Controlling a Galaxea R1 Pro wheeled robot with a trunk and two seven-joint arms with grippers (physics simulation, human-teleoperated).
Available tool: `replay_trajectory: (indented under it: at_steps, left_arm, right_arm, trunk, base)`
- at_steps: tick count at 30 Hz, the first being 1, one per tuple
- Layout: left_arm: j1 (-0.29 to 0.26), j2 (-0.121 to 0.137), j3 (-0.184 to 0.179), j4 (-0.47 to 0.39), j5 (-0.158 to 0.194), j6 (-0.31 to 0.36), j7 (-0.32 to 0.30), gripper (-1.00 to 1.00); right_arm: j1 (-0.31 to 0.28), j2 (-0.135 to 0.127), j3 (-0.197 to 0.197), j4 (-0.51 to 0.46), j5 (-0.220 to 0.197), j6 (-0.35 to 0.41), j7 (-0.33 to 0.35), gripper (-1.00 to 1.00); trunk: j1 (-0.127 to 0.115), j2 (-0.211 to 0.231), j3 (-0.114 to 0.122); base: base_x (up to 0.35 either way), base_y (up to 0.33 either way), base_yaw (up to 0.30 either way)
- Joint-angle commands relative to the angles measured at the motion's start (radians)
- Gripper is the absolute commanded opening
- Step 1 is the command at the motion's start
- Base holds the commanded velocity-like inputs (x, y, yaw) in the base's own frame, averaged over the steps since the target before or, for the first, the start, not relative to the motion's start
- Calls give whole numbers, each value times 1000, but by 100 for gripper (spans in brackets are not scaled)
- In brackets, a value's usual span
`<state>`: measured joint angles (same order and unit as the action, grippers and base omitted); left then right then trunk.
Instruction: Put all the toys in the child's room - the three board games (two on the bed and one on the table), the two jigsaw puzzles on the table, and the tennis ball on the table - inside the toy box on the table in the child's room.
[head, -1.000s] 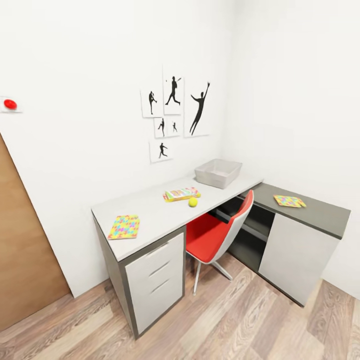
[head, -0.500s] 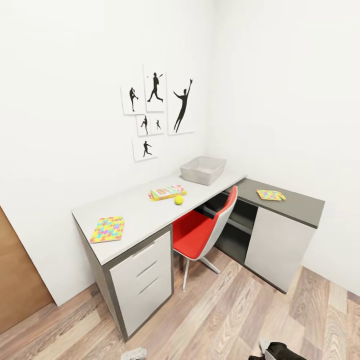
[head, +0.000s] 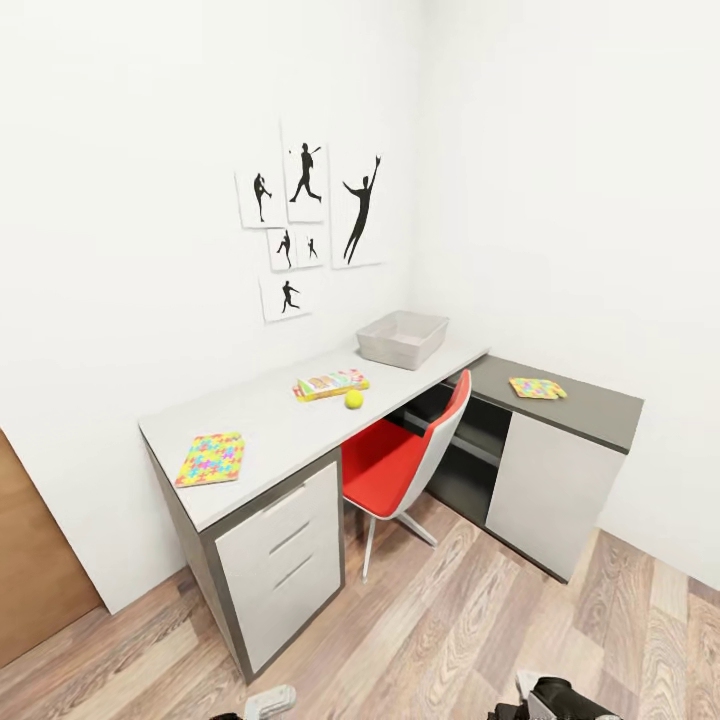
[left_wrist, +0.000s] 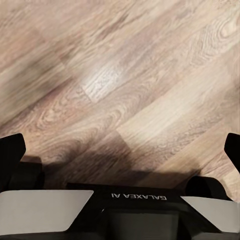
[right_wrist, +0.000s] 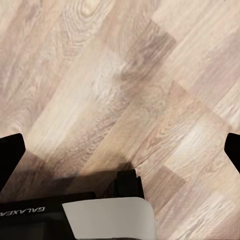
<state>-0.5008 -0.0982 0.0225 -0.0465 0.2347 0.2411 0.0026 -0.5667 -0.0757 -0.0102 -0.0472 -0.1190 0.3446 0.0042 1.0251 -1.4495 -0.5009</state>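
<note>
Both grippers, left (left_wrist: 120, 150) and right (right_wrist: 120, 150), hang spread wide and empty over wood floor, as the toy box (head: 403, 339) waits on the table (head: 270, 440).

The right hand (right_wrist: 120, 150) hung above the wooden floor (right_wrist: 130, 85) with its two dark fingertips (right_wrist: 11, 152) spread wide apart and nothing between them. Its shadow lay on the planks just beneath it.

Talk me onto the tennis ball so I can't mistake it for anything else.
Find the long white-topped table under the silhouette posters. Near its front edge, just above the red chair, sits the tennis ball beside a flat board game. It is the one small round yellow-green thing there.
</note>
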Motion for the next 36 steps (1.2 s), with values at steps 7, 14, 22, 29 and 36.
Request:
replay_trajectory:
  at_steps: [7, 14, 22, 29, 36]
  left_arm:
    - [-3, -6, 3, -58, 8, 18, -3, 100]
    - [-45, -25, 13, -150, 11, 113, -4, 100]
    - [-105, -52, 29, -208, 87, 160, -3, 100]
    - [-122, -72, 13, -222, 142, 172, -1, 100]
    - [-119, -76, 9, -223, 159, 174, -18, 100]
  right_arm:
    - [-8, 2, 1, -75, -9, 14, -2, 100]
    - [-37, 7, 1, -212, -10, 138, -3, 100]
    - [-72, 9, 1, -343, -10, 280, -2, 100]
    - [-92, 13, 5, -427, -9, 345, 0, 100]
    - [-95, 14, 9, -440, -8, 355, 1, 100]
  trunk:
    - [0, -1, -1]
    - [0, -1, -1]
    - [0, -1, -1]
    - [0, -1, -1]
    - [0, -1, -1]
  base:
    - [0, 0, -5]
    - [0, 0, -25]
    - [0, 0, -184]
    - [0, 0, -261]
    - [0, 0, -281]
